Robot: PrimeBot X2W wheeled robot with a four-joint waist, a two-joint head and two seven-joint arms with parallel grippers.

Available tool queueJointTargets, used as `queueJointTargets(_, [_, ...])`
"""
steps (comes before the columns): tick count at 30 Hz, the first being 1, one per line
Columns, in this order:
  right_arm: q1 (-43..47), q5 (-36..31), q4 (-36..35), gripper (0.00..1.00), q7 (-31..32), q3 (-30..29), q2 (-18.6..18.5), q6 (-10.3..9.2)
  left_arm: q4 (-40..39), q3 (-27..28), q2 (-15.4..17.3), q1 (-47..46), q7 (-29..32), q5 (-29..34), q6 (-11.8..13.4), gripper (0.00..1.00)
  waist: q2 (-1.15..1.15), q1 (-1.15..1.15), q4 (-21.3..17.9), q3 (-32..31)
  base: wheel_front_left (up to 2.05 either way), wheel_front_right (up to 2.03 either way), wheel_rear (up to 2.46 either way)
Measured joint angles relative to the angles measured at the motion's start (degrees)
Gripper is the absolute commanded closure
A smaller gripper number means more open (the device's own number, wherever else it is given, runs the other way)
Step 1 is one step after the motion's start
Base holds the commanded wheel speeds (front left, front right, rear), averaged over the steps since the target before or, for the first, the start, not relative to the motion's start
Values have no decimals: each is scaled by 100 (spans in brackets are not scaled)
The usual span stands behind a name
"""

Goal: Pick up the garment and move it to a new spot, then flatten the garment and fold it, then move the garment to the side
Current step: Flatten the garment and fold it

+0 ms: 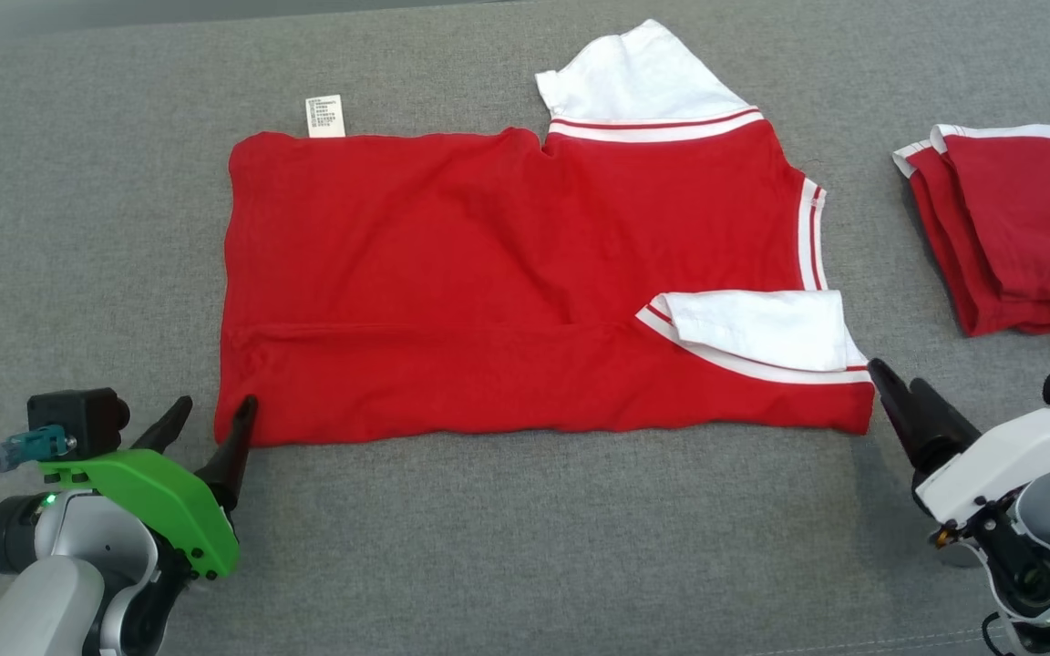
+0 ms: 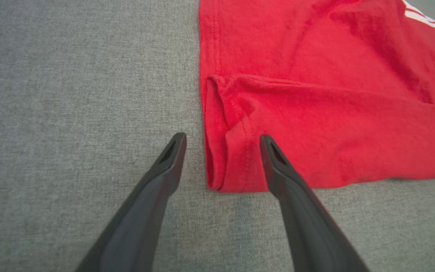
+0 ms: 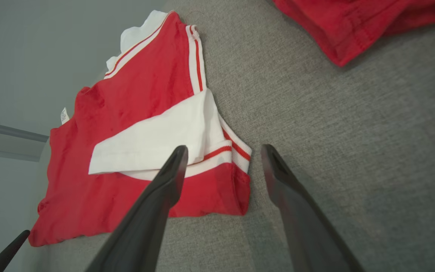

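Observation:
The garment [image 1: 488,273], a red shirt with white sleeves and striped trim, lies spread on the grey cloth surface with its near edge folded over. My left gripper [image 1: 209,421] stands open at the shirt's near left corner, and nothing is held. In the left wrist view the fingers of my left gripper [image 2: 222,139] straddle that folded corner of the garment [image 2: 334,113]. My right gripper [image 1: 896,381] is open beside the near right corner. In the right wrist view my right gripper [image 3: 224,149] has one finger over the garment [image 3: 145,87] and the other over bare cloth.
A second red garment [image 1: 1017,228], folded, lies at the right edge and also appears as the folded garment [image 3: 353,26] in the right wrist view. A white care label [image 1: 325,116] sticks out past the shirt's far edge. Grey surface [image 1: 534,547] stretches in front.

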Motion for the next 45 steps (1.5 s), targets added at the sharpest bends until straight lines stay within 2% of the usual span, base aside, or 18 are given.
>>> queueJointTargets(4, [99,22,126,0,49,155,181,0,35,-22,-64,3,1,0,0,0,0,0,16,19,0,0,0])
queueJointTargets(14, [35,-37,387,0,52,249,282,1,201,-154,-159,-20,93,-4,2,0,0,0,29,175,0,0,0])
queueJointTargets(26, [-349,-379,627,0,182,552,135,9,468,-232,-259,-287,271,-56,-9,0,0,0,55,181,0,0,0])
queueJointTargets(27, [-363,-404,634,0,208,566,105,10,490,-235,-269,-299,280,-56,-10,3,0,0,57,176,0,0,0])
queueJointTargets(28, [-380,-417,651,0,220,575,92,10,505,-237,-275,-313,305,-56,-11,25,0,0,59,170,0,0,0])
queueJointTargets(29, [-397,-426,661,0,260,591,73,18,526,-238,-280,-329,320,-67,-27,25,0,0,61,164,0,0,0])
queueJointTargets(30, [-405,-432,664,0,282,615,41,36,538,-240,-282,-335,321,-96,-33,55,0,0,64,158,0,0,0])
queueJointTargets(32, [-409,-431,680,0,361,676,-41,112,559,-258,-299,-343,372,-153,-60,69,0,0,73,147,0,0,0])
queueJointTargets(34, [-418,-431,708,0,431,740,-78,167,572,-280,-319,-344,423,-177,-87,75,0,0,84,140,0,0,0])
queueJointTargets(35, [-424,-427,714,0,476,766,-77,171,576,-297,-347,-344,446,-220,-125,87,0,0,91,137,0,0,0])
queueJointTargets(36, [-438,-421,714,0,527,801,-78,226,576,-319,-375,-346,470,-245,-151,94,0,0,99,134,0,0,0])
queueJointTargets(37, [-452,-417,712,34,563,834,-80,275,576,-332,-392,-350,471,-254,-163,100,0,0,107,132,0,0,0])
queueJointTargets(39, [-503,-409,713,87,615,902,-76,352,577,-336,-408,-358,471,-296,-257,100,0,0,125,128,0,0,0])
queueJointTargets(40, [-533,-381,713,96,662,931,-71,401,582,-338,-439,-359,475,-348,-260,100,0,0,135,125,0,0,0])
queueJointTargets(41, [-558,-341,713,100,690,955,-59,455,589,-355,-472,-361,495,-378,-299,100,0,0,146,122,0,0,0])
queueJointTargets(45, [-577,-201,720,100,860,1004,-35,624,649,-359,-511,-396,526,-387,-361,100,0,0,176,102,0,0,0])
